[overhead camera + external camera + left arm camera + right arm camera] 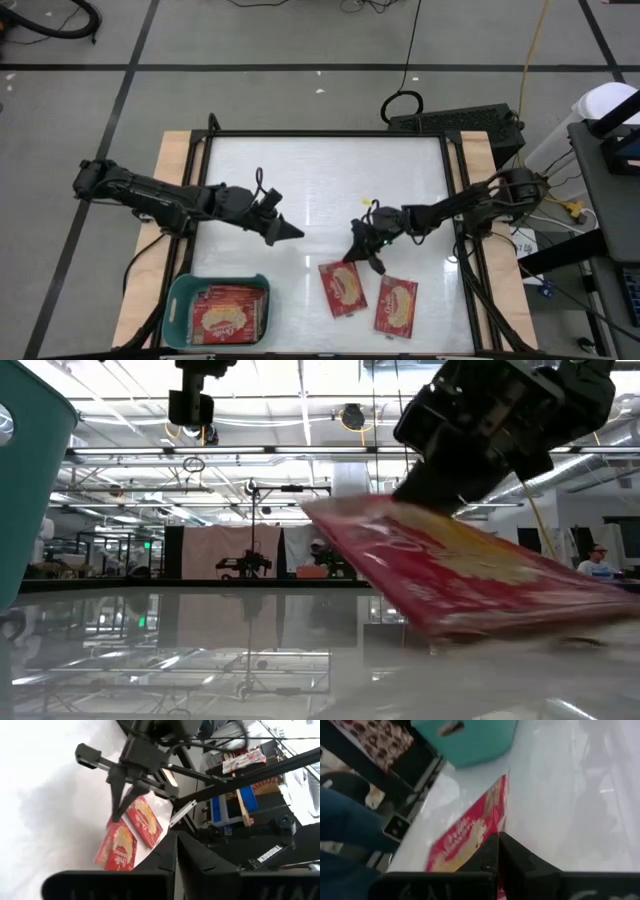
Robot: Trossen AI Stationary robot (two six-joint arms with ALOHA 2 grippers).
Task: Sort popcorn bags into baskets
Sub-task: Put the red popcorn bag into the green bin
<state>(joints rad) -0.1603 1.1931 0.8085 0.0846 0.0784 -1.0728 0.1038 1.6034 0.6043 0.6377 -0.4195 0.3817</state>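
Right fingers (362, 252) pressed together on the top edge of a popcorn bag (343, 288), pinching it right at the rim, bag tipped up off the desk (330, 180) on that end in the low view, far end seemingly down on the glass. Just beside that bag, on the side away from the basket, a second bag (396, 304) lying flat, untouched. Further out from the fingers, toward the left arm's side and at the near edge, the teal basket (180, 305) with a few red packets already stacked inside. Left fingers (288, 232) closed on nothing, moving over bare desk between the basket and the pinched bag, just starting to open. Looks like the pick-up step: grip made, lift barely started. Next up, probably: raise the bag clear of its neighbour, carry it across to the left fingers, let go once they close on it. Worth watching for the bag slipping, since only the thin edge is pinched.
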